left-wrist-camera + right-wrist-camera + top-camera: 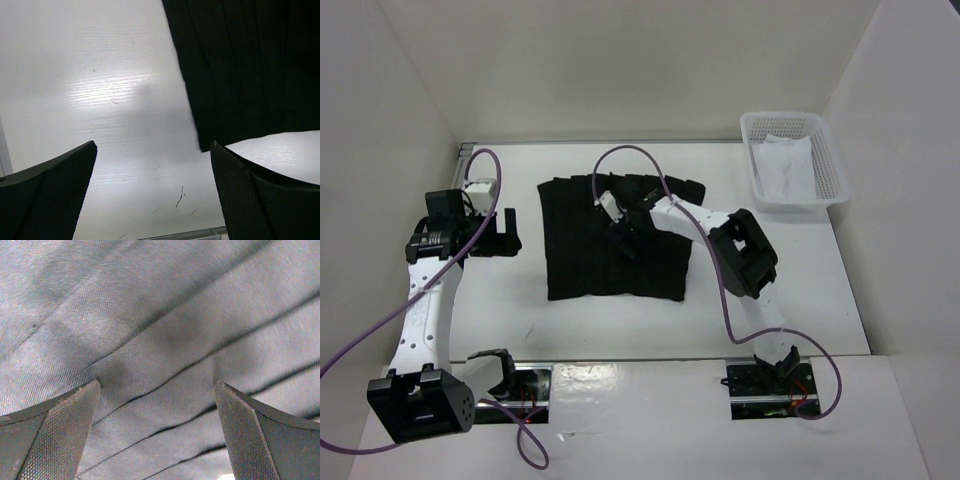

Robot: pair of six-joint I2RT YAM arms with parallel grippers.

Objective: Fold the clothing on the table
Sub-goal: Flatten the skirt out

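Lying flat in the middle of the worktop, the clothing is showing as a black, roughly rectangular cloth with long pleat-like ribs and a stepped far edge. The right hand is gaping wide close over its ribs, while the left hand, also wide, is hanging over bare worktop beside its left edge.

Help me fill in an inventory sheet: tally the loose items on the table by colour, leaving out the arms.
Black: 1 (soft ribbed black fabric garment)
White: 2 (white plastic mesh basket; crumpled white cloth inside it)
Total: 3
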